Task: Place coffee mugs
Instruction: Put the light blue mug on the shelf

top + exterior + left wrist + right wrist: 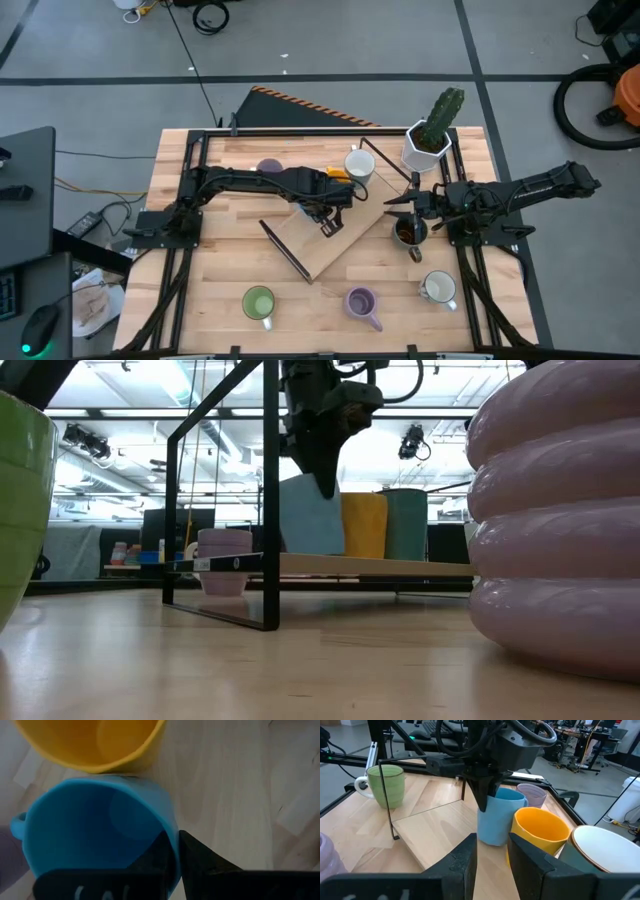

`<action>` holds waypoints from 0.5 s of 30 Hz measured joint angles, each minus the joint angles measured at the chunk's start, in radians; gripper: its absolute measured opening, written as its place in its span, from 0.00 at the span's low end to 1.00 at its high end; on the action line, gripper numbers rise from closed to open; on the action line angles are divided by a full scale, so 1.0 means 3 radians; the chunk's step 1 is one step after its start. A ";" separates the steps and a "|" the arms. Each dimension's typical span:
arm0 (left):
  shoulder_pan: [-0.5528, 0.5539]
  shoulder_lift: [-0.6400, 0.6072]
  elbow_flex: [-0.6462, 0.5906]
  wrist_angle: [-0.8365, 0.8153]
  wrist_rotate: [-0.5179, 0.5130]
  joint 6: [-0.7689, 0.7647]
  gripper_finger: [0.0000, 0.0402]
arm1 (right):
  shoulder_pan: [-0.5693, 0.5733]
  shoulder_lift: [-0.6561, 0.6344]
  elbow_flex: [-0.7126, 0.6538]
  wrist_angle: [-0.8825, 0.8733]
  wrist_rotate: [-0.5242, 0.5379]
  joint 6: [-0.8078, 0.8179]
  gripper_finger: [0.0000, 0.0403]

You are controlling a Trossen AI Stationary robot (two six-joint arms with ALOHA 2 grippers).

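A: What's the setting?

B: A pale wooden-plank bench (pixel 220 260) on a grey workshop floor, with a thin black-framed wooden rack board (pixel 330 235) raised above it.

A: Where's the left tool?

B: The left tool (pixel 485 795) stands over that board, its two fingers pinched on the rim of the round blue handled mug (pixel 497 817), one finger inside the wall and one outside. The mug sits on the board directly beneath it.

A: What's beside that?

B: A round yellow mug (pixel 540 832) touches or nearly touches the blue one, with a white mug (pixel 602 850) just past it. A lilac ribbed mug (pixel 532 795) is behind the tool.

A: And the right tool?

B: The right tool (pixel 398 203) waits off the board's far edge, jaws parted and empty, just above a dark brown mug (pixel 407 232).

A: Which step is this?

B: I'd judge the blue mug is being set in its row. Next calls for letting go and lifting straight up, without nudging the yellow neighbour.
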 joint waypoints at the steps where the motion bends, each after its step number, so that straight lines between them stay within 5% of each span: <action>1: 0.0000 0.0000 0.0000 0.0003 -0.0011 0.0019 0.07 | -0.0001 0.0000 -0.0001 -0.0001 -0.0001 -0.0001 0.28; 10: -0.0006 0.0028 0.0005 -0.0004 -0.0039 0.0041 0.08 | 0.0000 0.0000 -0.0001 -0.0001 -0.0001 0.0001 0.28; 15: -0.0022 0.0055 0.0005 0.0033 -0.0065 0.0050 0.18 | -0.0001 -0.0001 -0.0001 -0.0001 -0.0001 0.0001 0.28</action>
